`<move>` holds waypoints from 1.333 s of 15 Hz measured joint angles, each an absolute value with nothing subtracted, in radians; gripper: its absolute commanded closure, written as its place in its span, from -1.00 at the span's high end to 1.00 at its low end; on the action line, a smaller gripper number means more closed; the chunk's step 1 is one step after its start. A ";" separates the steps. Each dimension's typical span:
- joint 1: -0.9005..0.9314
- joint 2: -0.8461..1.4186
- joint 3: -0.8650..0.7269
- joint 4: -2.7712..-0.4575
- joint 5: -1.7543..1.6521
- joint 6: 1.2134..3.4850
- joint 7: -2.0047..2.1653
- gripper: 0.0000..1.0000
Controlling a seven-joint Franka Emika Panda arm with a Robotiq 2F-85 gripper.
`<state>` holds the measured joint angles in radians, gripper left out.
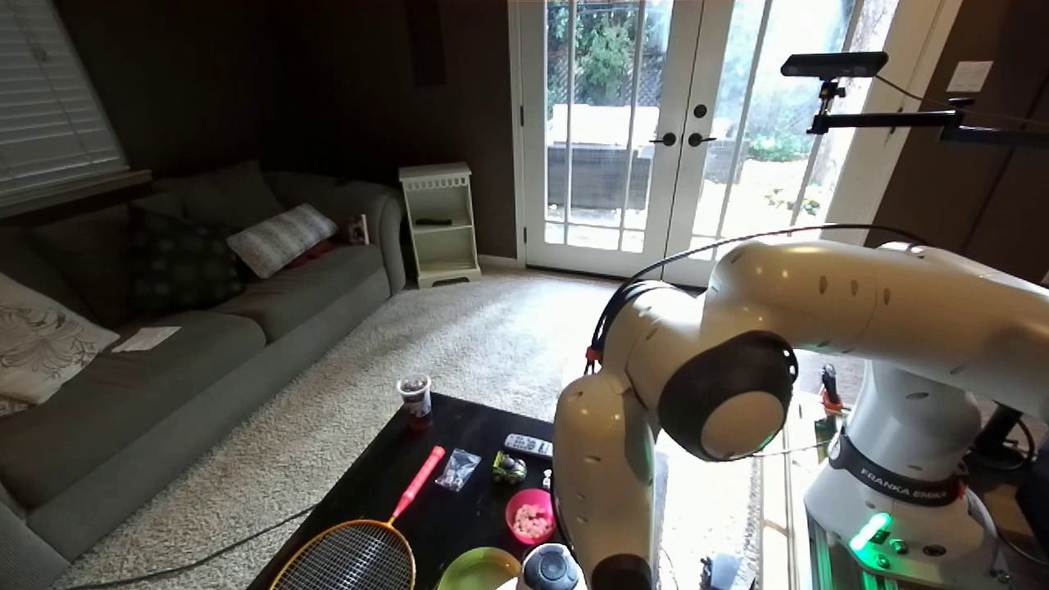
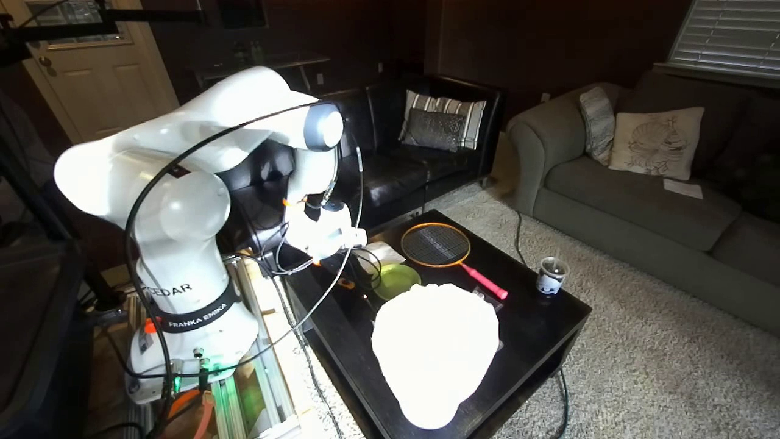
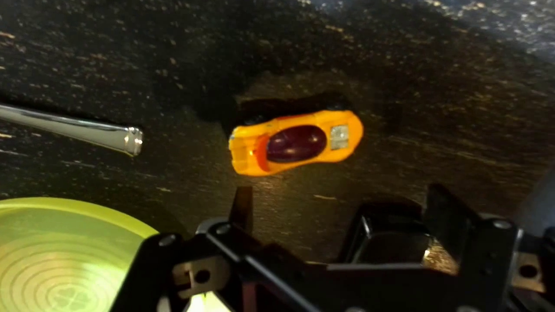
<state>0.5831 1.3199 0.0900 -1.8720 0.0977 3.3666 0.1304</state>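
The gripper (image 3: 340,189), fingers spread wide and nothing visibly clasped, has the orange toy car (image 3: 297,143) just beyond its fingertips and a dark glossy object (image 3: 392,247) between them, apparently the alignment step, calling next for careful centring over that car!

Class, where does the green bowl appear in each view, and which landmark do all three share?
In an exterior view, the green bowl is cut off at the bottom edge, just left of centre.
In an exterior view, the green bowl lies just below centre.
In the wrist view, the green bowl is lower left, partly behind the pincer.
Shared landmark: the black coffee table.
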 measured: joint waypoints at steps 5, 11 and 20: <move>0.473 1.187 0.157 -1.952 0.081 3.244 0.097 1.00; 0.473 1.032 0.138 -2.031 0.087 3.093 0.152 1.00; 0.594 0.804 0.036 -2.235 0.092 3.047 0.322 1.00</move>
<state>0.5944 0.8037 0.0357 -2.2352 0.0922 3.0468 0.3220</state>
